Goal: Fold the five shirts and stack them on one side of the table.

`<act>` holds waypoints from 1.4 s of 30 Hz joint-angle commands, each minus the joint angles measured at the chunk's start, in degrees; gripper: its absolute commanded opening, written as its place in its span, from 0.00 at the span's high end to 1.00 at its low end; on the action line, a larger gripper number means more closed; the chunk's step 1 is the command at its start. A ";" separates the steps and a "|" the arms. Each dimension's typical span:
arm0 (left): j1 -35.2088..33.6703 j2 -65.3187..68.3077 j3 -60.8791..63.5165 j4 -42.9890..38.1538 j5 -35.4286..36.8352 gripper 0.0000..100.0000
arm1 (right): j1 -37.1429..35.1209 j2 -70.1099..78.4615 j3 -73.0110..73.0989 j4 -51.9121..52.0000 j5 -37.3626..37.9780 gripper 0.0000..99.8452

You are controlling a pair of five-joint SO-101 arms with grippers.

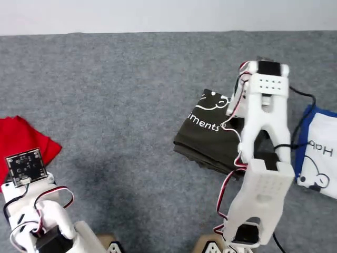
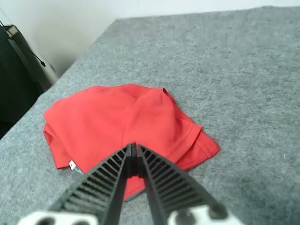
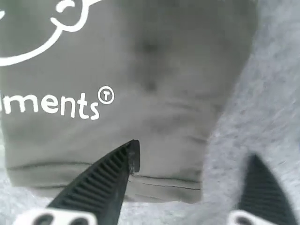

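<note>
Shirts of three colours lie on the grey table (image 1: 121, 95). The dark shirt (image 1: 210, 138) sits right of centre, folded into a thick rectangle with white print on top and its layered edge facing the arms. The right arm (image 1: 263, 132) stretches out over it and covers its right part. In the right wrist view, the right gripper (image 3: 194, 161) hangs low over a folded edge of the dark shirt (image 3: 140, 70) with its fingers wide apart. One ribbed finger (image 3: 122, 164) is over the cloth near a seam and the other is over bare table beside the shirt. Whether either one touches, I cannot tell.

The white shirt (image 1: 321, 158), blue along one border and carrying dark print, lies just right of the dark one at the table's right side, cut off by the edge of the high view. A black cable (image 1: 303, 113) from the right arm runs between the two.

The red shirt (image 1: 21, 139) lies well apart at the left side, loosely folded and rumpled, with a sleeve turned out. The left arm (image 1: 37, 221) stands just on the near side of it. In the left wrist view, the left gripper (image 2: 136, 152) has its fingers pressed together with nothing between them, tips over the near part of the red shirt (image 2: 122, 117).

A pale wall (image 1: 158, 16) runs behind the table's far edge.
</note>
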 commanded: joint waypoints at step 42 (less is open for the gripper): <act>-0.35 -0.53 -1.98 0.18 -0.53 0.99 | 2.59 -8.84 2.02 2.95 23.65 0.99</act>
